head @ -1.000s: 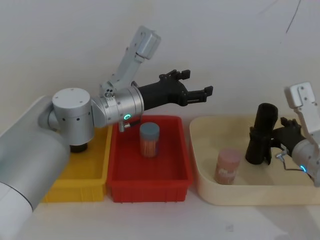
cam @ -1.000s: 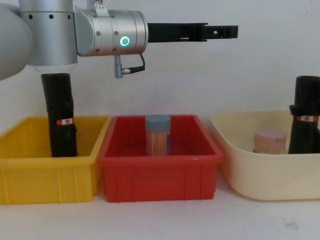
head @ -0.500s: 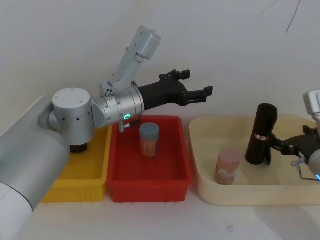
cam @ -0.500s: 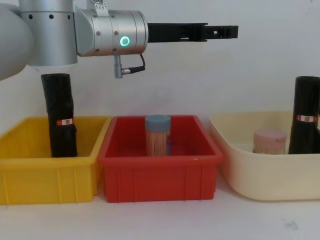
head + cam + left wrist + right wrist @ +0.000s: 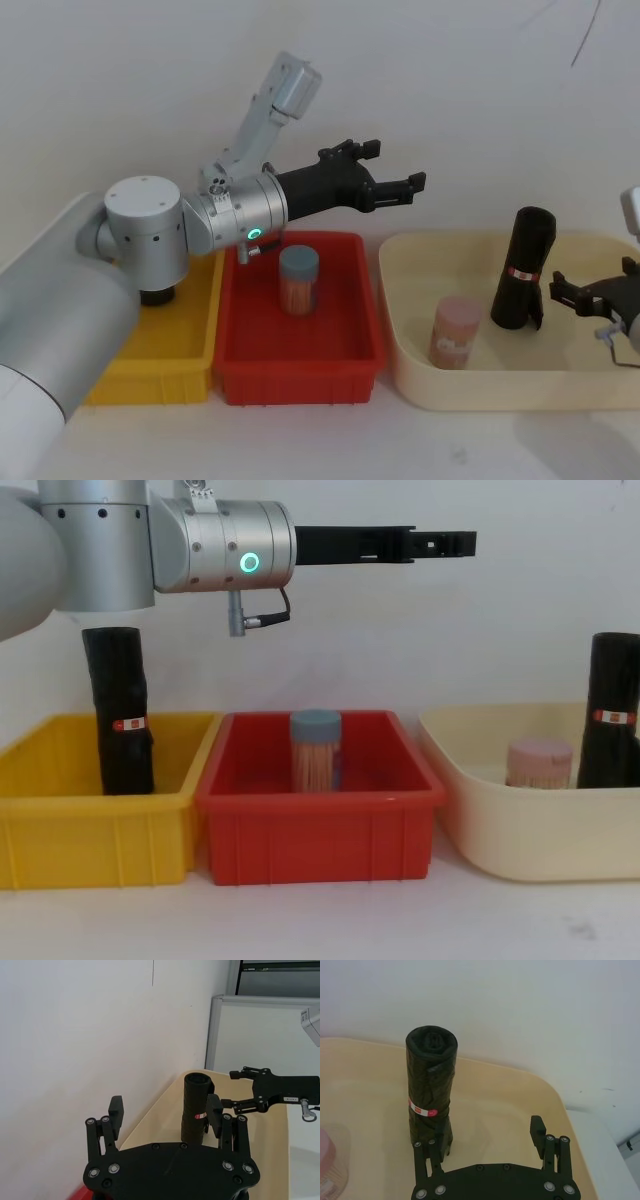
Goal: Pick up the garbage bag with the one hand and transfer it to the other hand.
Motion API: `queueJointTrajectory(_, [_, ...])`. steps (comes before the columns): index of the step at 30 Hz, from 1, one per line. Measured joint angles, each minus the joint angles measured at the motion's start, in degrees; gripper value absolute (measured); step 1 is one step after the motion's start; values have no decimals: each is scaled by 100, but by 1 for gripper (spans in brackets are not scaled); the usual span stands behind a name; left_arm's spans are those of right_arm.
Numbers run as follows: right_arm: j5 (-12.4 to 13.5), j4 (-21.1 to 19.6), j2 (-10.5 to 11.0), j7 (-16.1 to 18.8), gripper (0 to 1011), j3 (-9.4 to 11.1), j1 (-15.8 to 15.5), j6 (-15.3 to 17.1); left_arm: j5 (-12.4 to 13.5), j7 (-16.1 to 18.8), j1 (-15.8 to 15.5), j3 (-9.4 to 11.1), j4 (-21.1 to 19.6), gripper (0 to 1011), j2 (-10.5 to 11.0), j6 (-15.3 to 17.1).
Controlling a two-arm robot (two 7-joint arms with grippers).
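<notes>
Garbage bag (image 5: pixel 522 268) stands upright in the cream tub (image 5: pixel 420 385), free. Right pincer (image 5: pixel 568 294) spread just beside it, arm cut off at frame edge. Left pincer (image 5: pixel 398 172) spread, empty, above the red bin (image 5: pixel 300 375).

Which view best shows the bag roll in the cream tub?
The right wrist view: the garbage bag stands upright and whole, close up, label visible, clear of the open right gripper. Head view shows it smaller; chest view cuts it at the edge; left wrist view partly hides it.
</notes>
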Motion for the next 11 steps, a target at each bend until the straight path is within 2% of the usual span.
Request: queueJointTrajectory(11, [-8, -74, 6, -42, 1004, 38, -53, 47, 0, 0, 0, 0, 0, 1002, 0, 0])
